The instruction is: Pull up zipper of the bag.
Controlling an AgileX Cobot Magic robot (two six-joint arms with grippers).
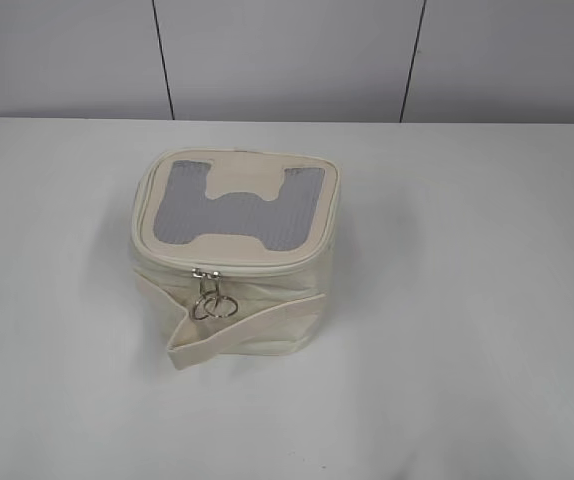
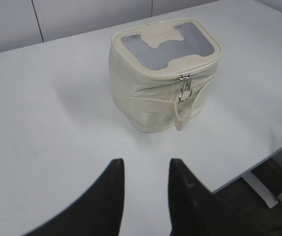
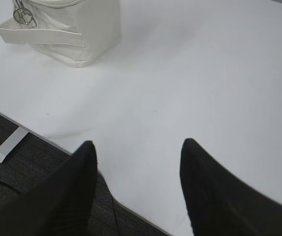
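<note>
The cream bag (image 1: 237, 300) stands on the white table, its cream top with a grey mesh bone-shaped patch facing up. The zipper (image 1: 267, 268) runs round the lid edge, and two silver sliders with ring pulls (image 1: 213, 300) hang together at the front. The bag also shows in the left wrist view (image 2: 146, 93) and at the top left of the right wrist view (image 3: 87, 34). My left gripper (image 2: 146, 164) is open and empty, well short of the bag. My right gripper (image 3: 138, 147) is open and empty near the table's front edge. Neither gripper shows in the exterior view.
A cream strap (image 1: 247, 328) crosses the bag's front side with a loose end sticking out. The table edge (image 3: 47, 140) runs close to my right gripper, with dark floor and a white table leg (image 3: 6, 145) below. A panelled wall (image 1: 287, 55) stands behind the table.
</note>
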